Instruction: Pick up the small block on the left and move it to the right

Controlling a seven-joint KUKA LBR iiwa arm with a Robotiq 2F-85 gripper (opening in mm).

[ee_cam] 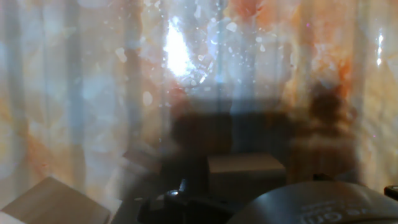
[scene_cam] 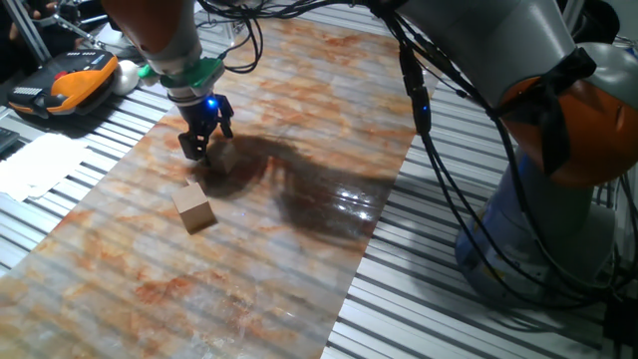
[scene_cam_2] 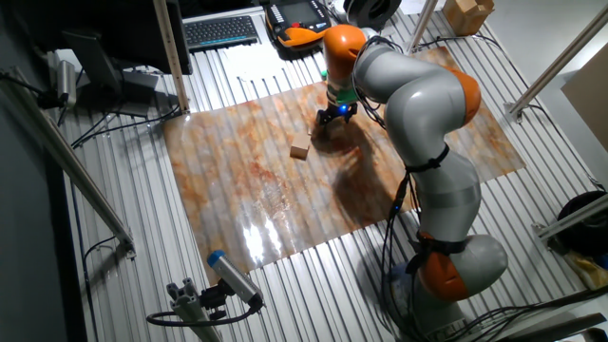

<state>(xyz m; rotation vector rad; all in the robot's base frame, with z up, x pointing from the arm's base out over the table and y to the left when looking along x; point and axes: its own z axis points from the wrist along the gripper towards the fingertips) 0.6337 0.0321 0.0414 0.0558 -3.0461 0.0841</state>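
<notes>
I have the gripper (scene_cam: 204, 145) down low over the marbled mat (scene_cam: 299, 249), at the upper left of one fixed view; in the other fixed view it sits at upper centre. The fingers point almost straight down at the surface (scene_cam: 558, 329). The arm reaches across from its base at the right, bent at the elbow, wrist vertical; its shadow lies dark on the mat just right of the fingers.

The hand view explains the pose. A tan block, which I take for the small block (ee_cam: 245, 173), stands flat on the mat right in front of the fingers, at lower centre; the low, vertical wrist suits closing on it from above. In one fixed view it shows dimly in the shadow just by the fingers; in the other it is hidden.

A second tan block (scene_cam: 194, 209) lies free on the mat below the gripper, apart from it; in the hand view it shows at lower left, off the gripper's line, so I judge it is not the one being worked.

The fingers are fully open, but I cannot tell whether they touch the small block; the hand view is dim and blurred there.
</notes>
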